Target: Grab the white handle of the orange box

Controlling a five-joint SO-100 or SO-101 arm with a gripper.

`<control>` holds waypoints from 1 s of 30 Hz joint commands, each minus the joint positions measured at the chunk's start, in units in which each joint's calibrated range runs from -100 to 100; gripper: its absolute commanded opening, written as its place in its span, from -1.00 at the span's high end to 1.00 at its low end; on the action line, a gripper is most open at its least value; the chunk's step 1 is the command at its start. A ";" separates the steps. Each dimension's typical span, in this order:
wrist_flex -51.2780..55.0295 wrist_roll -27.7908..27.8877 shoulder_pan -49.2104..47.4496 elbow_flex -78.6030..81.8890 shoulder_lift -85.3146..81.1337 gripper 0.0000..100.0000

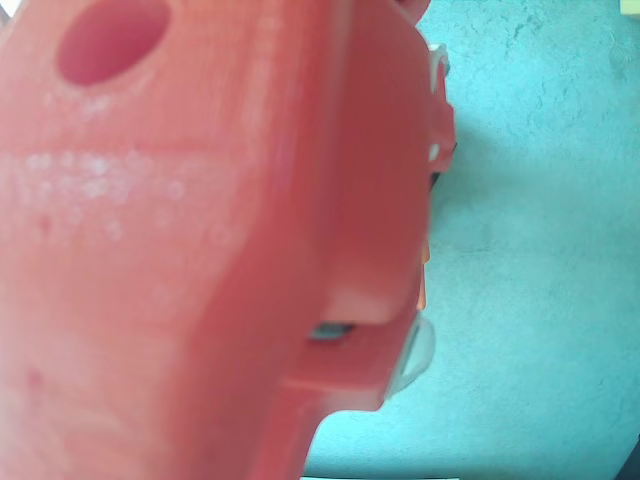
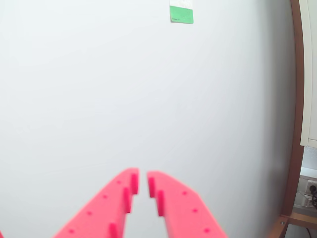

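Observation:
In the overhead view the red arm body [image 1: 200,250] sits close under the camera and hides most of the scene. At its right edge a thin orange sliver of the orange box [image 1: 425,285] shows. Two small white pieces [image 1: 418,350] peek out beside it; I cannot tell if they are latches or the handle. The white handle cannot be made out. In the wrist view my red gripper [image 2: 142,182] points at a blank white wall. Its fingertips are almost touching, with nothing between them. The box is out of that view.
A teal table surface [image 1: 540,250] shows to the right of the arm. In the wrist view a green-and-white sticker [image 2: 181,12] is on the wall, a brown frame [image 2: 296,99] runs down the right side, and wall sockets [image 2: 309,188] sit low right.

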 commanded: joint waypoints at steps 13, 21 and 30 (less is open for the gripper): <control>2.84 -0.15 -1.46 3.97 -1.85 0.97; 3.01 0.06 -1.08 3.26 -1.26 0.33; 3.18 0.11 -2.86 -12.69 5.83 -0.02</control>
